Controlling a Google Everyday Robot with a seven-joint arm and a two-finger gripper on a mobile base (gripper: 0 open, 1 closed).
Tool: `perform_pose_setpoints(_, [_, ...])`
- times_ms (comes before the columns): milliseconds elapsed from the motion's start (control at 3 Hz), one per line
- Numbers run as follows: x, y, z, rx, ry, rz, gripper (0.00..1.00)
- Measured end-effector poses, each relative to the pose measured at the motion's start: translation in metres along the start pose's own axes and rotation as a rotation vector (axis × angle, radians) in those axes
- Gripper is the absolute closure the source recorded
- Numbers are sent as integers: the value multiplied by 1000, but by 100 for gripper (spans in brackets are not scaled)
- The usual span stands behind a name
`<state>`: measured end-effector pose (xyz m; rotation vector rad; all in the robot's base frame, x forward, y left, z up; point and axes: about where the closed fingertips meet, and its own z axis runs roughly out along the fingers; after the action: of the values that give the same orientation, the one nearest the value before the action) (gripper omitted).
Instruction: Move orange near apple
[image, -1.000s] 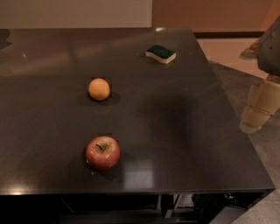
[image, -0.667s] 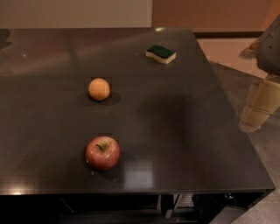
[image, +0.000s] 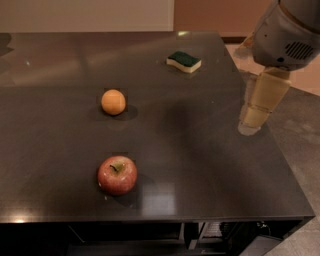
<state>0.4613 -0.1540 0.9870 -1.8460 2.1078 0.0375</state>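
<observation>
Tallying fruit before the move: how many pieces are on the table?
2. The orange sits left of centre; the apple lies nearer the front edge, apart from it. The gripper hangs at the right edge of the table.

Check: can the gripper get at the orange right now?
Probably yes: the gripper hangs at the right edge of the table, and only bare tabletop lies between it and the orange; sponge and apple sit off that path.

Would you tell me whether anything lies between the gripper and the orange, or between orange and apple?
Nothing visible. The gripper hangs by the right edge of the table; its bare top reaches the orange, then the apple. The sponge sits farther back.
</observation>
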Motion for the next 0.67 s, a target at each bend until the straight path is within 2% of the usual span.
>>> perform_pose_setpoints(333, [-40, -11, 14, -27, -42, -40, 0])
perform_pose_setpoints(667, [-82, -22, 42, -56, -63, -63, 0])
